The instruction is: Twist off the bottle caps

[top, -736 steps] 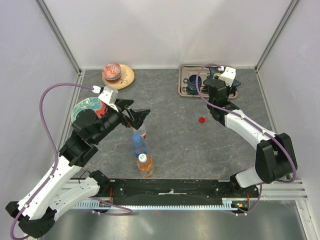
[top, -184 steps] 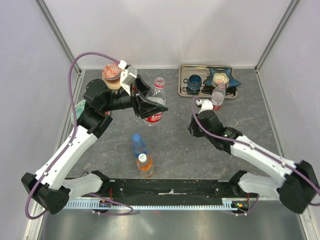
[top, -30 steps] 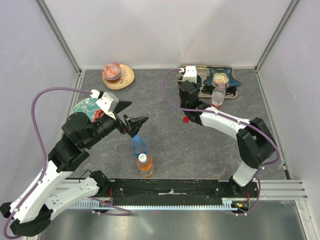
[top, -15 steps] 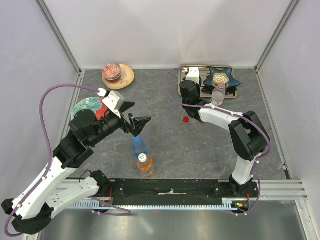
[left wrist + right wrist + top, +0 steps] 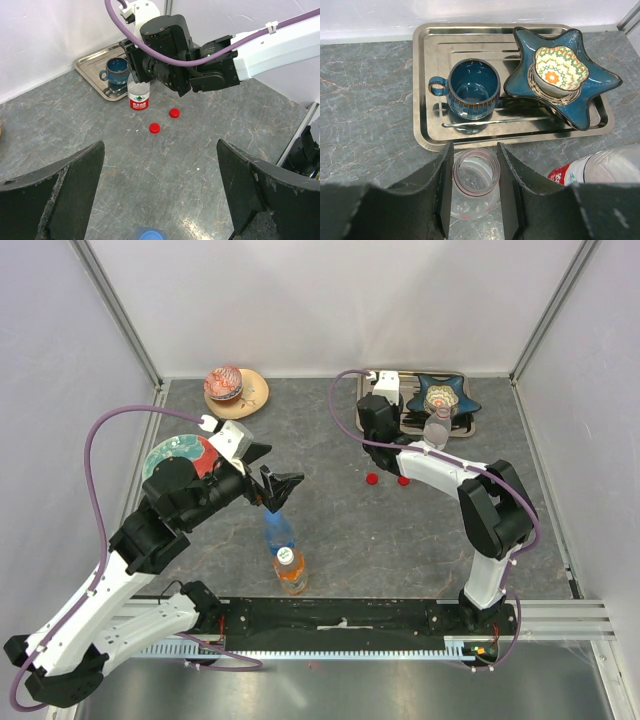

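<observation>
**Top view.** Note left gripper (image 5: 277, 487) hanging over blue-tinted bottle (image 5: 280, 531), jaws spread wide, gripping nothing. Find that bottle and orange bottle (image 5: 291, 570) standing side by side toward the near edge of the tabletop (image 5: 340, 540), left of centre. See white cap (image 5: 287, 554) seated on the orange one. Count two red caps (image 5: 372, 478) lying loose mid-tabletop, off their bottles. See right arm (image 5: 440, 468) reaching to the near-left corner of the tray (image 5: 412, 422), its jaws hidden from here. Note uncapped bottle (image 5: 437, 430) at the tray's near edge.

**Left wrist view.** Confirm fingers (image 5: 65, 185) far apart. See blue cap (image 5: 148, 233) low between them, screwed on, not touched. Find held bottle (image 5: 139, 95), red label, upright just in front of the tray with the right arm's wrist over it. Note blue cup (image 5: 116, 70) on the tray behind and both red caps on bare tabletop close by.

**Right wrist view.** See right gripper (image 5: 474, 157) closed narrow on the neck of the held bottle, mouth open, no cap.

**Judgement.** Reckon two of four caps off. Take the blue cap as the step in hand. Expect next move to need the left gripper lowered square and closed on the blue-tinted bottle. Expect the right to let go of its bottle and come across for the twist.
</observation>
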{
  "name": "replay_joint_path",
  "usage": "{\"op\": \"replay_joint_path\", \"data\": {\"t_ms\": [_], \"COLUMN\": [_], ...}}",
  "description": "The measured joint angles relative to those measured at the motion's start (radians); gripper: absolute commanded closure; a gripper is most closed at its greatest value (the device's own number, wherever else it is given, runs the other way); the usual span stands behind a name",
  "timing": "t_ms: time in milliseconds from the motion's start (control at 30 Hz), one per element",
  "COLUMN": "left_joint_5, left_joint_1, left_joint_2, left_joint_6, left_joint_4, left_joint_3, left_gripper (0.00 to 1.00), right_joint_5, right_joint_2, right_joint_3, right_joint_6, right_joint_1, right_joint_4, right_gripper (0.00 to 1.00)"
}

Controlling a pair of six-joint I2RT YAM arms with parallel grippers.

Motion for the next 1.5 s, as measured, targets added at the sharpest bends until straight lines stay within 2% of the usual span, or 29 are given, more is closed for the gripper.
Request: {"op": "replay_joint_path", "data": {"t_ms": [167, 200, 300, 767, 1033, 1200, 1300, 1500], "left_joint_5": [0.000, 0.000, 0.000, 0.000, 0.000, 0.000, -0.025, -0.227], "left_joint_1": [0.000, 0.000, 0.000, 0.000, 0.000, 0.000, 0.000, 0.001], "left_joint_2": [0.000, 0.001, 0.002, 0.009, 0.009, 0.009, 0.008, 0.002], "left_joint_6": [0.000, 0.000, 0.000, -0.001, -0.001, -0.004, -0.014, -0.063], "left_joint_4": [0.000, 0.000, 0.000, 0.000, 0.000, 0.000, 0.000, 0.000], "left_joint_3": [0.000, 0.000, 0.000, 0.000, 0.000, 0.000, 0.000, -0.001], "left_gripper": [0.00, 0.00, 0.01, 0.00, 0.01, 0.00, 0.00, 0.00], "right_joint_5": [-0.002, -0.003, -0.005, -0.010, -0.034, -0.051, -0.058, -0.207], "right_joint_2": [0.000, 0.000, 0.000, 0.000, -0.016, -0.097, -0.188, -0.440], "right_joint_3": [0.010, 0.011, 0.012, 0.045, 0.053, 0.084, 0.146, 0.140], "right_joint_6": [0.010, 0.010, 0.017, 0.029, 0.050, 0.071, 0.079, 0.077], "right_joint_1": [0.000, 0.000, 0.000, 0.000, 0.000, 0.012, 0.051, 0.206], "right_joint_4": [-0.026, -0.036, -0.059, -0.110, -0.142, -0.223, -0.283, -0.292], "right_gripper": [0.48, 0.43, 0.37, 0.30, 0.18, 0.18, 0.21, 0.25]}}
